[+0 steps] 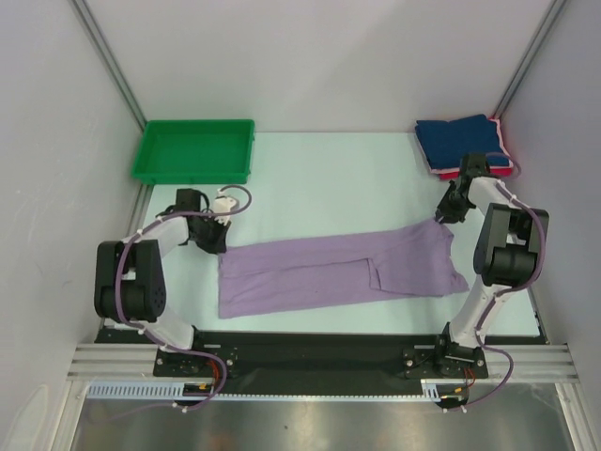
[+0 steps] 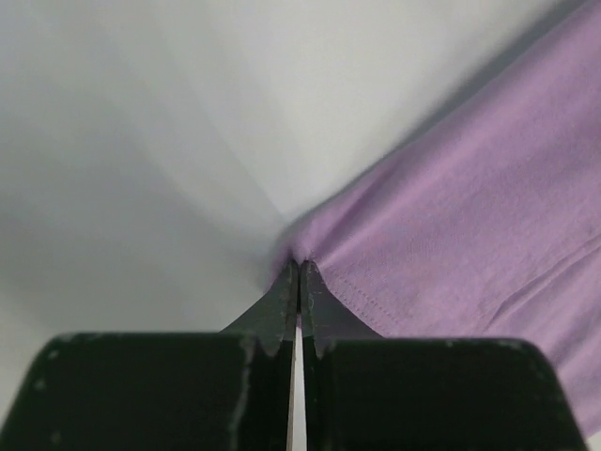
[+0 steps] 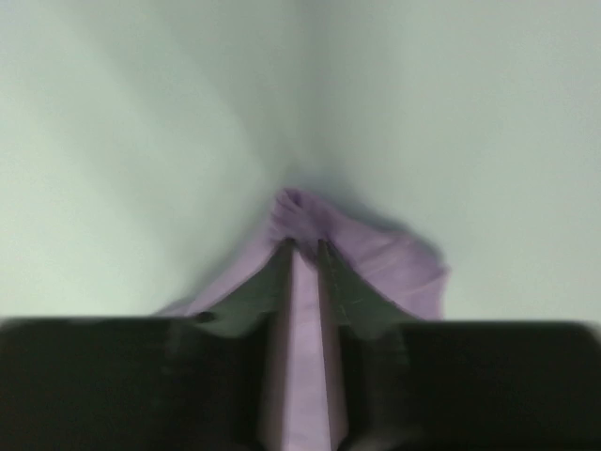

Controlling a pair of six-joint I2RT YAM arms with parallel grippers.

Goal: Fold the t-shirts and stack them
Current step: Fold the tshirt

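Black, unpatterned: the left gripper (image 1: 218,246) and the right gripper (image 1: 439,218). Between them, pale lavender soft cloth t-shirt (image 1: 338,272): uniform light purple, plain, hem stitching in matching thread. Beyond the right gripper, navy blue folded cloth t-shirt (image 1: 460,134): solid dark blue. Under it, pink-red cloth t-shirt (image 1: 508,148): only a bright edge shows. Beyond the left gripper, green rectangular plastic tray (image 1: 192,123): solid mid-green. Under both grippers, flat pale table surface (image 1: 347,178): mint-tinged white, plain.

Lavender t-shirt (image 1: 338,271), folded lengthwise, flat across the counter (image 1: 329,183), far corners pinched in my left gripper (image 1: 220,248) and right gripper (image 1: 439,219), navy t-shirt (image 1: 457,139) folded atop pink-red t-shirt (image 1: 508,150), far right.
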